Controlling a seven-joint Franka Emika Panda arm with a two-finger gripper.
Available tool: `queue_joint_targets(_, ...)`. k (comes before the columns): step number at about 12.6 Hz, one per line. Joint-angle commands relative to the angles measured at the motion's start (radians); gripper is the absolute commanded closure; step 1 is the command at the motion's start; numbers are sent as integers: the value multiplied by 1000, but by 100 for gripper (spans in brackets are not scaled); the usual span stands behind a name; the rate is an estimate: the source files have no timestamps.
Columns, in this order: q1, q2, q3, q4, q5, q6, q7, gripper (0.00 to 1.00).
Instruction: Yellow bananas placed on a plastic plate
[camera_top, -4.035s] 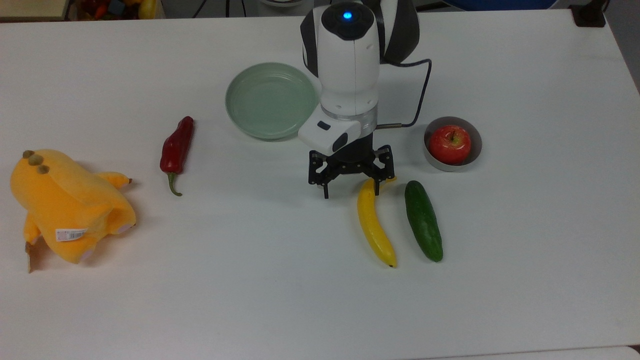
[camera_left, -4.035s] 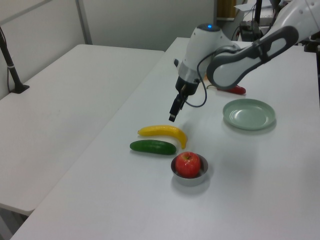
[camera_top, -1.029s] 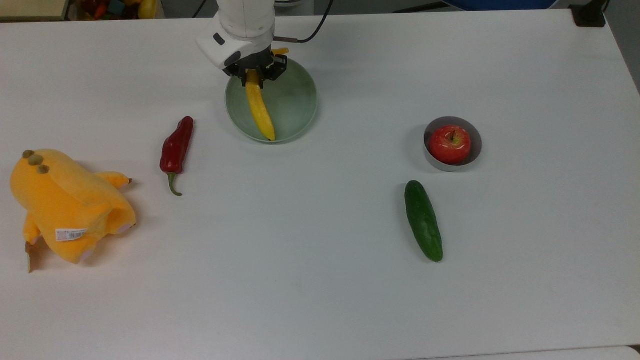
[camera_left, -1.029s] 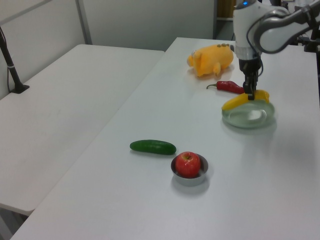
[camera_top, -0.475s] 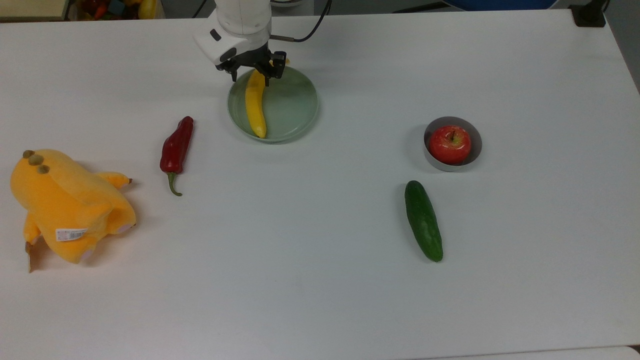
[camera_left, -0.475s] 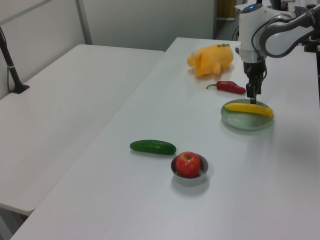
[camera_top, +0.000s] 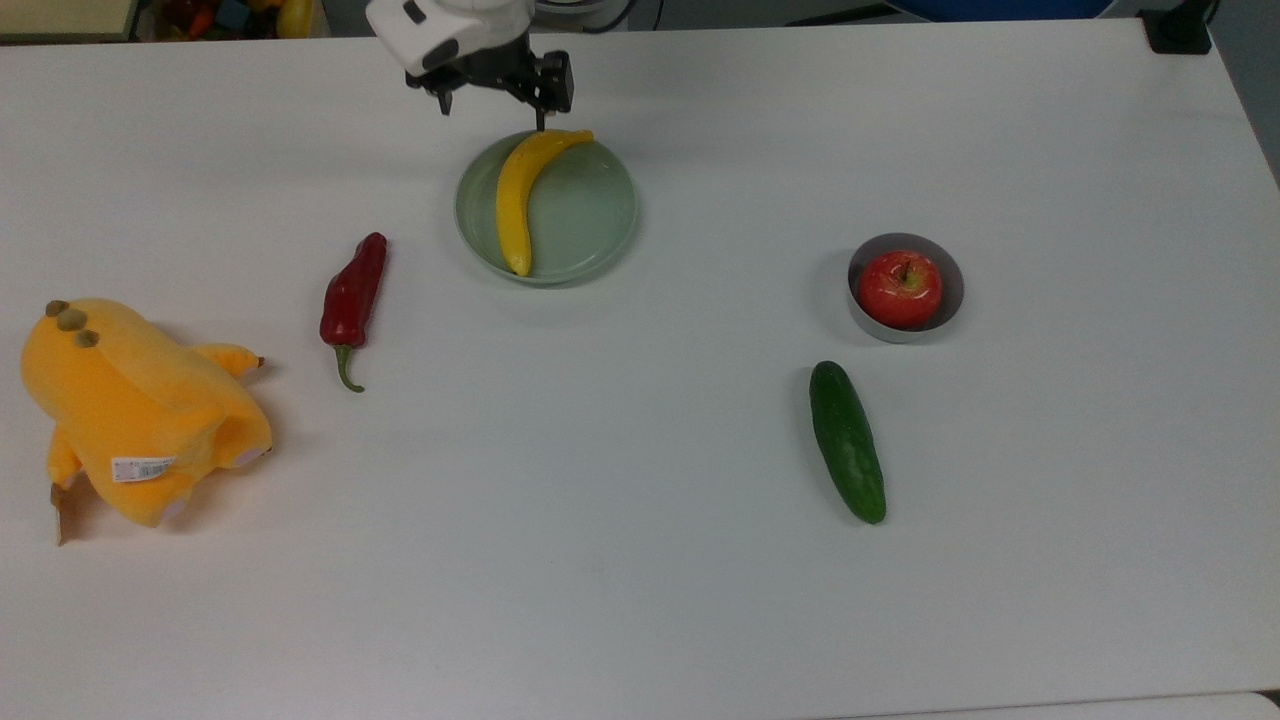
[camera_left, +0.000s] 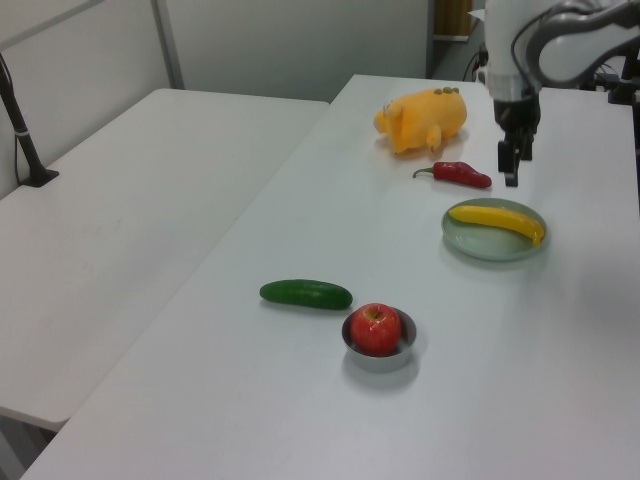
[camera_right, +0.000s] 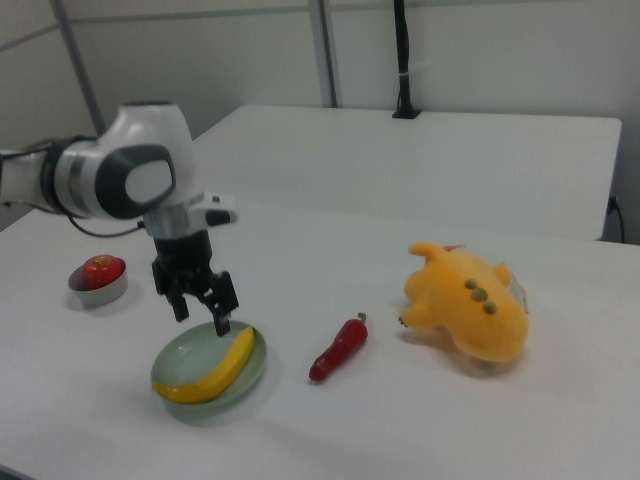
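Note:
The yellow banana (camera_top: 517, 194) lies by itself across the pale green plate (camera_top: 590, 215), stem end toward the plate's far rim. The same banana (camera_left: 497, 219) rests on the plate (camera_left: 480, 242) in the left view, and the banana (camera_right: 214, 369) spans the plate (camera_right: 178, 366) in the right view. My gripper (camera_top: 493, 104) hangs open and empty above the plate's far edge, clear of the fruit. The gripper (camera_right: 201, 313) shows its spread fingers in the right view, and the gripper (camera_left: 513, 166) hangs above the plate in the left view.
A red chili pepper (camera_top: 352, 296) lies to the top view's left of the plate, with an orange-yellow plush toy (camera_top: 130, 405) farther left. A grey bowl holding a red apple (camera_top: 900, 288) and a green cucumber (camera_top: 847, 441) sit on the top view's right.
The gripper carried the banana from beside the cucumber to the plate, let go and rose away. The banana has settled flat on the plate; the gripper now stands higher, near the table's far edge.

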Motion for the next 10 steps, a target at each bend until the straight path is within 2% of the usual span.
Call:
queue_joint_targets(1,6,-34,-3,157,42,-174,16,0)
queue_joint_targets(6,6,-34,-5,361,93,-270,16,0)
queue_joint_targets(10,6,-34,-3,487,154,-328,17,0)
